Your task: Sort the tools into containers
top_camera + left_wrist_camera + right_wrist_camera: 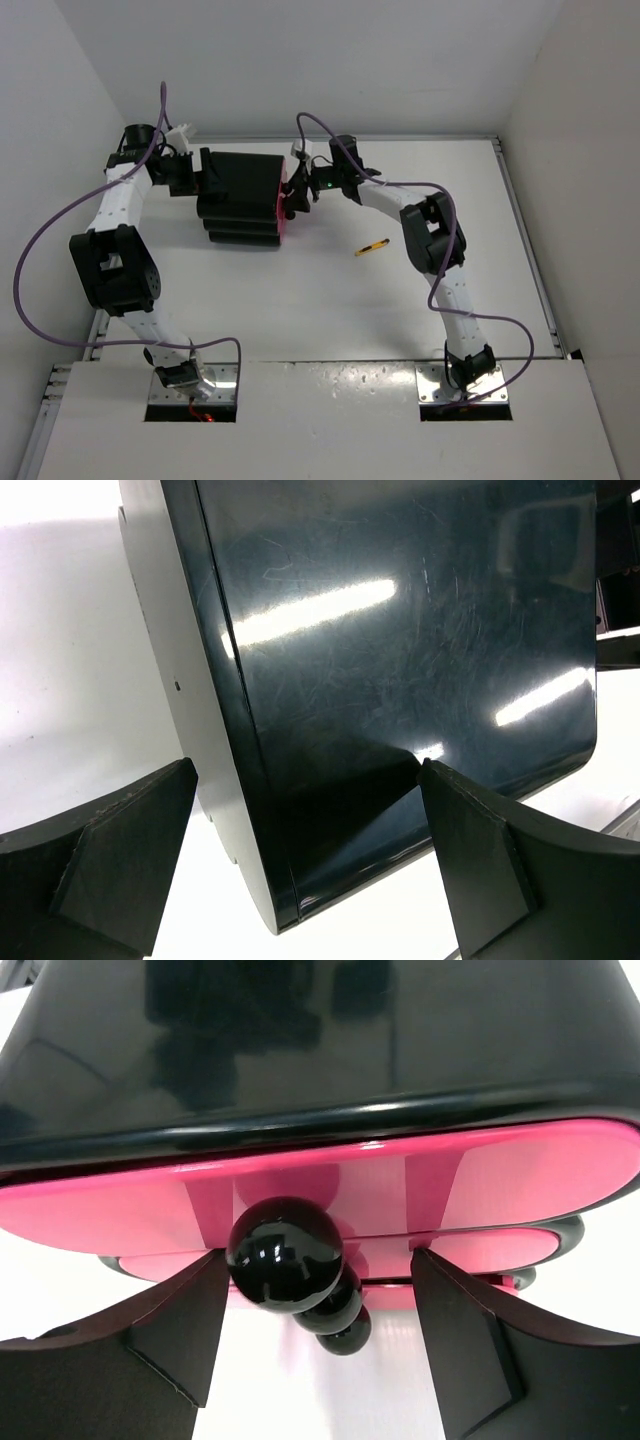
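The containers are three stacked magenta-pink drawers (283,205) in a black cabinet (238,200) at the back of the table. In the right wrist view the pink drawer fronts (470,1175) appear shut, with three round black knobs in a row. My right gripper (315,1330) is open around the top knob (285,1253), which sits close against the left finger (170,1330). My left gripper (305,850) is open, its jaws astride the cabinet's rear corner (270,880). A slim yellow-and-black tool (372,247) lies on the table right of the cabinet. No other tools are in view.
White walls close the table in at the left, back and right. A metal rail (525,250) runs along the right edge. Purple cables (40,250) loop off both arms. The right arm's elbow (432,235) stands just right of the yellow tool.
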Robot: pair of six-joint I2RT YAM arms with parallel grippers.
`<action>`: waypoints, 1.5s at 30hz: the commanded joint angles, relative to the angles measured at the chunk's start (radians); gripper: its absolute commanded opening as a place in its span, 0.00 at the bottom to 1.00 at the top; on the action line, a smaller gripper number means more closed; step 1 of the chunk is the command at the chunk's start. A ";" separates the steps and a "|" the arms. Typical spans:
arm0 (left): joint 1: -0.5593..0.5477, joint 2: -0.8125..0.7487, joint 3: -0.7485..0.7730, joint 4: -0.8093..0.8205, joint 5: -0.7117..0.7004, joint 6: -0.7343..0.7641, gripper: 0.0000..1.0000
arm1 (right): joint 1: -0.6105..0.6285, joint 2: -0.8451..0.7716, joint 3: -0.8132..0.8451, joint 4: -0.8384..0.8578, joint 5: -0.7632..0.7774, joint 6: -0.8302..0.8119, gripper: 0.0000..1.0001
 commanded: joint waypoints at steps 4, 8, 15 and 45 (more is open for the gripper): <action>-0.009 -0.043 0.009 0.024 -0.098 -0.005 1.00 | -0.025 -0.123 -0.102 -0.167 -0.057 -0.223 0.73; -0.009 -0.093 0.061 0.047 -0.195 -0.029 1.00 | -0.110 -0.265 -0.231 -0.270 -0.028 -0.320 0.73; -0.018 -0.244 0.048 0.219 -0.436 -0.081 1.00 | -0.154 -0.374 -0.286 -0.172 -0.004 0.289 0.73; -0.295 -0.253 -0.121 0.210 -0.594 -0.014 1.00 | -0.053 -0.059 -0.248 0.640 0.121 1.533 0.58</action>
